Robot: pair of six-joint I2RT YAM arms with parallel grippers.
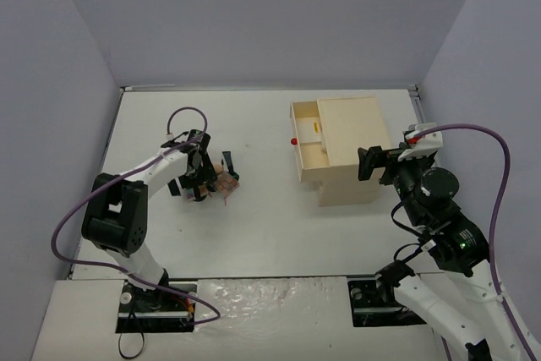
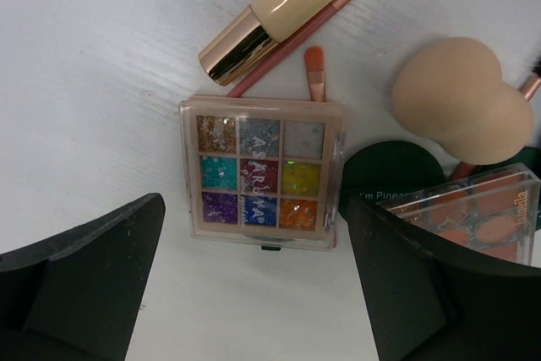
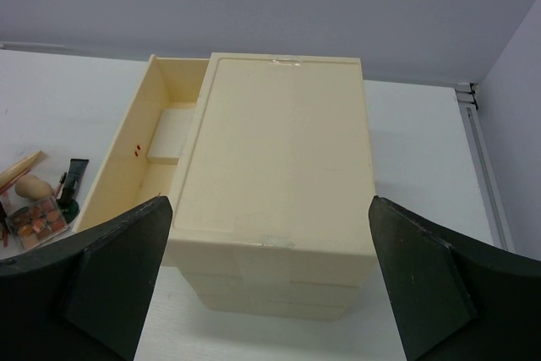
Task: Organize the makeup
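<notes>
The makeup point(image 1: 225, 180) lies in a small pile on the table, left of centre. In the left wrist view it shows a nine-colour glitter palette point(image 2: 264, 173), a tan tube with a gold cap point(image 2: 279, 10), a thin pink pencil point(image 2: 308, 30), a beige sponge point(image 2: 461, 112), a dark green compact point(image 2: 387, 173) and a clear orange palette point(image 2: 486, 213). My left gripper point(image 1: 198, 183) is open and empty just above the pile, its jaws either side of the glitter palette point(image 2: 254, 281). My right gripper point(image 1: 373, 164) is open and empty at the drawer box's right end point(image 3: 270, 293).
The beige drawer box point(image 1: 351, 154) stands right of centre, with its top drawer point(image 1: 308, 143) pulled out to the left and a red knob point(image 1: 293, 139) on it. The drawer point(image 3: 156, 150) holds a flat cream piece. Grey walls close in the table.
</notes>
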